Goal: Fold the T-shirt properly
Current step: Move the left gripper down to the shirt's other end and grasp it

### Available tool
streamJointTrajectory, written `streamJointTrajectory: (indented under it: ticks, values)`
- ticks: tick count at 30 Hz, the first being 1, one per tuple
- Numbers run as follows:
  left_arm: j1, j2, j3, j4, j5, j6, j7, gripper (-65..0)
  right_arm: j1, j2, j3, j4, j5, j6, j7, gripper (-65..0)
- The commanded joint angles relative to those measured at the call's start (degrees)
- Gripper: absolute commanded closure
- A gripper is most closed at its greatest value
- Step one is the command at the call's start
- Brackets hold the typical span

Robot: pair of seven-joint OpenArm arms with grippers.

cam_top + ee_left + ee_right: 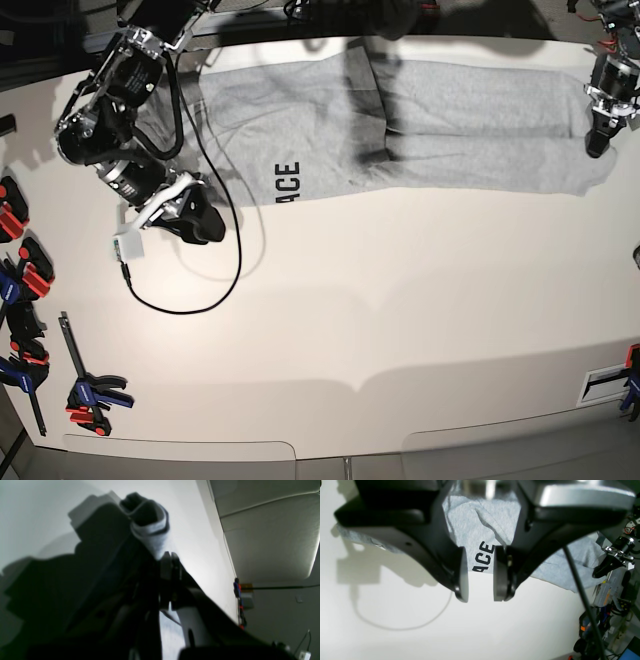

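At the far edge of the table (400,330), the T-shirt (440,120) lies half-folded; left gripper (170,565) pinches its corner, right gripper (480,577) hangs parted and empty; draw the held corner across evenly.

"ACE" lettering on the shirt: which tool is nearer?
Right. The right tool hovers open just beside the "ACE" lettering, off the T-shirt edge. The left tool is at the shirt's far end, shut on fabric.
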Motion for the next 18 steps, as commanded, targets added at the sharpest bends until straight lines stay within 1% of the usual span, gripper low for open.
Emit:
streamJointTrajectory:
  ticks: [1, 5, 9, 14, 18]
  values:
    - [0.22, -0.46, 0.31, 1.53, -0.45, 0.53, 2.67, 0.0, 0.81, 0.28, -0.07, 1.09, 1.55, 0.22, 1.09, -16.0]
    - [0.94, -0.44, 0.31, 8.85, -0.45, 0.53, 6.75, 0.0, 0.81, 0.28, -0.07, 1.09, 1.51, 0.24, 1.07, -16.0]
    - [3.26, -0.31, 0.31, 20.04, -0.45, 0.53, 10.47, 0.0, 0.81, 0.28, -0.07, 1.09, 0.59, 0.24, 1.09, -16.0]
    - [6.88, -0.13, 0.31, 35.74, -0.45, 0.53, 10.75, 0.0, 0.81, 0.28, -0.07, 1.09, 0.00, 0.28, 1.14, -16.0]
    - [7.67, 0.37, 0.31, 44.83, -0.45, 0.53, 10.80, 0.0, 0.81, 0.28, -0.07, 1.09, 0.00, 0.33, 1.14, -16.0]
